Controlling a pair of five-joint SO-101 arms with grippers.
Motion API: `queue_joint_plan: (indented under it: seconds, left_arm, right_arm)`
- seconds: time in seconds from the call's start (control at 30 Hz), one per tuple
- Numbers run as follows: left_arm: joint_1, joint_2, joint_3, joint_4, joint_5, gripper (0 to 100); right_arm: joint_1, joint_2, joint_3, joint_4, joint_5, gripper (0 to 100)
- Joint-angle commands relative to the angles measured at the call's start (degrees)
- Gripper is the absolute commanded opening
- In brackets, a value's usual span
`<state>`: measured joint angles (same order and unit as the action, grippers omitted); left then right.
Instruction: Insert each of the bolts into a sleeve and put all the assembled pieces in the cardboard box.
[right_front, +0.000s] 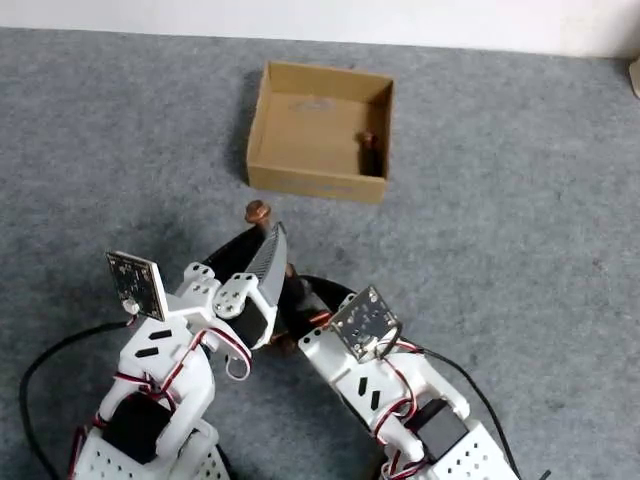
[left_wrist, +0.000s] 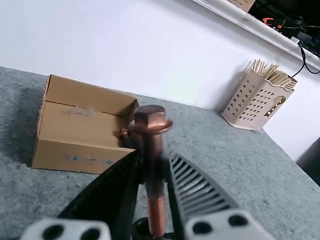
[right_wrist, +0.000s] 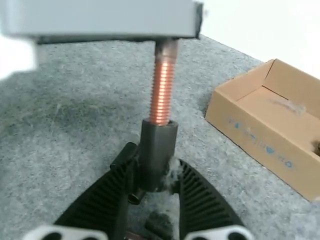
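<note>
L pincer (left_wrist: 154, 156) clamped on copper bolt (left_wrist: 152, 130) mid-shank, head end toward the far side. R pincer (right_wrist: 156, 167) clamped on dark sleeve (right_wrist: 158, 147). Bolt's threaded tip sits just inside sleeve mouth, most of thread bare, so I judge insertion barely begun. The pair meet mid-table on grey mat (right_front: 500, 230), near side of cardboard box (right_front: 300, 178), apart from it. One finished piece (right_front: 371, 152) already in box, by its right wall. To do: seat bolt fully, then box this piece. Can't tell if more loose parts lie under the arms
</note>
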<state>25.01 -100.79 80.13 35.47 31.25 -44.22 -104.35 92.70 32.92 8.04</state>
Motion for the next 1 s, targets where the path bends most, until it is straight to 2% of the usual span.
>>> queue_joint_plan:
  seconds: [0.0,0.2,0.53,0.97]
  left_arm:
    - [1.0,0.1,0.1,-0.3,0.4,0]
    - [0.5,0.1,0.2,-0.3,0.4,0]
    - [0.4,0.2,1.2,-1.8,0.6,0]
    - [0.5,0.2,3.3,-4.5,0.7,0]
  right_arm:
    - [0.8,-1.0,-3.4,-1.1,1.0,0.4]
    - [4.2,-1.0,-5.1,-1.1,0.8,0.4]
    - [1.7,-1.0,-5.1,-0.9,-1.9,0.4]
    - [1.1,-1.0,-5.1,-0.9,-0.9,0.4]
